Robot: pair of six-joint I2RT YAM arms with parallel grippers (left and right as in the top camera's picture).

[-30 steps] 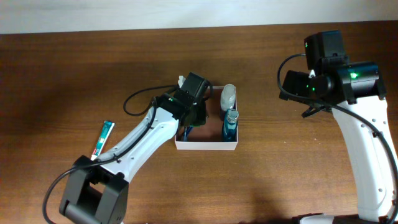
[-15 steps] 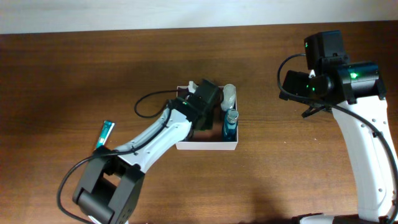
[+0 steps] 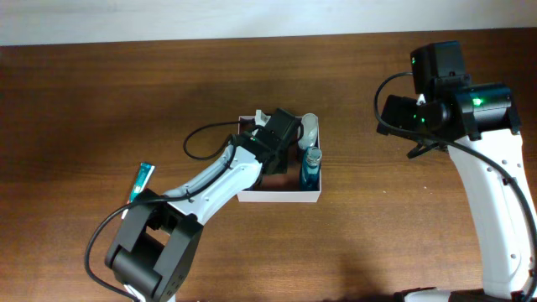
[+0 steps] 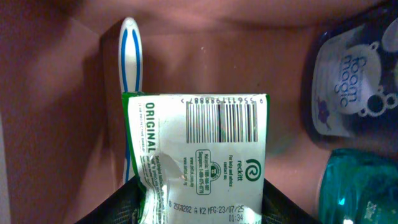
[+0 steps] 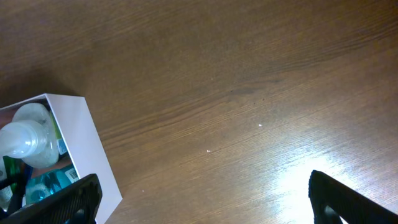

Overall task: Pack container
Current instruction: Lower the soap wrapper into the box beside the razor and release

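Observation:
The container (image 3: 281,195), a square white-walled box with a reddish-brown inside (image 4: 56,112), sits mid-table. My left gripper (image 3: 270,157) is down inside it, shut on a green and white packet (image 4: 199,137) with a barcode. My left gripper (image 4: 199,208) holds the packet over a blue and white toothbrush (image 4: 129,62) lying on the box floor. A teal bottle (image 3: 311,168) and a clear bottle (image 3: 308,127) stand along the box's right side. My right gripper (image 5: 205,199) is open and empty above bare table right of the container's wall (image 5: 87,149).
A toothpaste tube (image 3: 141,184) lies on the table left of the container, beside the left arm. A dark blue bottle (image 4: 351,81) lies in the box above the teal one (image 4: 360,186). The right arm (image 3: 445,109) stays at the far right.
My left gripper has moved right and further into the container with the packet. The right arm has not moved.

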